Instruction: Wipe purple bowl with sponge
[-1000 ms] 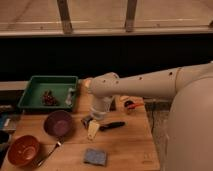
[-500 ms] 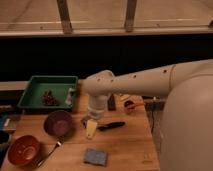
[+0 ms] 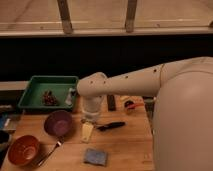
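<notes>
Tool open, apparently empty, beside purple bowl; sponge lies ungrasped on worktop. Wiping not yet begun.

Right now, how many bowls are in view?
2: the glossy dark purple bowl left of the gripper, and the reddish-orange bowl nearer the camera, further left. The arm could hide others.

Wooden desk carries a green tray back left, with a dark clump and small white item inside. Reddish-orange bowl front left, metal utensil just beside it. Black-handled tool mid-desk. Red-black object back right.
</notes>
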Action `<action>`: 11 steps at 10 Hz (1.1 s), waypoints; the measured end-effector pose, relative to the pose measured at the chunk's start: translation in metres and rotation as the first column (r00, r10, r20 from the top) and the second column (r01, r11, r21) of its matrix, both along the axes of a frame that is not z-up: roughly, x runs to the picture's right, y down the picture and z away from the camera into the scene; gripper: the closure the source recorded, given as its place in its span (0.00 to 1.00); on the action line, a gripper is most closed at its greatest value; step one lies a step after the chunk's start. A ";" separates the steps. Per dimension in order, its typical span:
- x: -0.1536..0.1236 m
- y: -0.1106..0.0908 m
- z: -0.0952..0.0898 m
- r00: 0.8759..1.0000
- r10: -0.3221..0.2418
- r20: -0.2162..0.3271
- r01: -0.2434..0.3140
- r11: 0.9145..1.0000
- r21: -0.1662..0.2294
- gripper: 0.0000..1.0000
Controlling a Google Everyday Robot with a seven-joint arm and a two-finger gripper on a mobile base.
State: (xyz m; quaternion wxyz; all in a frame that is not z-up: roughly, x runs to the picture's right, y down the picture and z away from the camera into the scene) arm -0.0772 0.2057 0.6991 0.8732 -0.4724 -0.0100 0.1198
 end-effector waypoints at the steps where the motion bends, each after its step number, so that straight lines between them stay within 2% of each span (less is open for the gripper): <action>1: -0.003 0.009 -0.002 1.000 0.018 0.023 -0.018 0.999 -0.029 0.20; 2: -0.002 0.013 -0.003 0.999 0.030 0.031 -0.029 0.999 -0.043 0.20; 6: -0.002 0.013 -0.003 0.999 0.028 0.032 -0.027 0.999 -0.042 0.20; 8: -0.003 0.017 -0.005 0.999 -0.002 0.032 0.003 0.999 -0.037 0.20; 11: -0.010 0.051 -0.019 0.999 -0.049 0.007 0.049 0.998 -0.034 0.20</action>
